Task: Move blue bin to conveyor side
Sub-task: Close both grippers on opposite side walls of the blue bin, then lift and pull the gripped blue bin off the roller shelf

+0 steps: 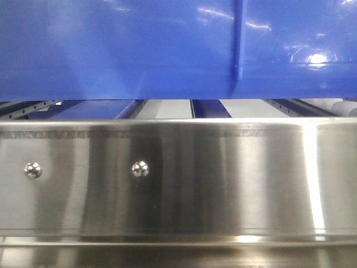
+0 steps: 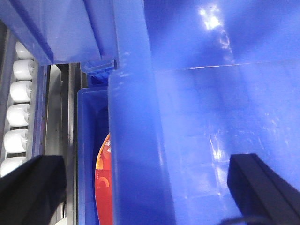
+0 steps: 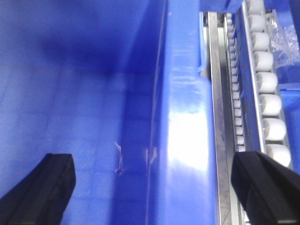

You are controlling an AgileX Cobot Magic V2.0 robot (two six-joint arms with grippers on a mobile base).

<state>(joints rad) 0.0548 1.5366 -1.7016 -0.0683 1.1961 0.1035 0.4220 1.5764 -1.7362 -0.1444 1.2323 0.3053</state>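
Both spread wide, left pincer and right pincer straddle the thick rim of the glossy blue bin; white cylindrical rollers lie beside it.

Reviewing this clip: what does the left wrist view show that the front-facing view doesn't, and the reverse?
Only the left wrist view: the inside of the blue bin, the left end effector open astride the bin's wall with one finger inside and one outside, and a red-orange item in a second blue container lower down beside it. Only the front-facing view: a stainless steel panel with two round fasteners, below the bin's outer wall. Both: the blue bin and white conveyor rollers.
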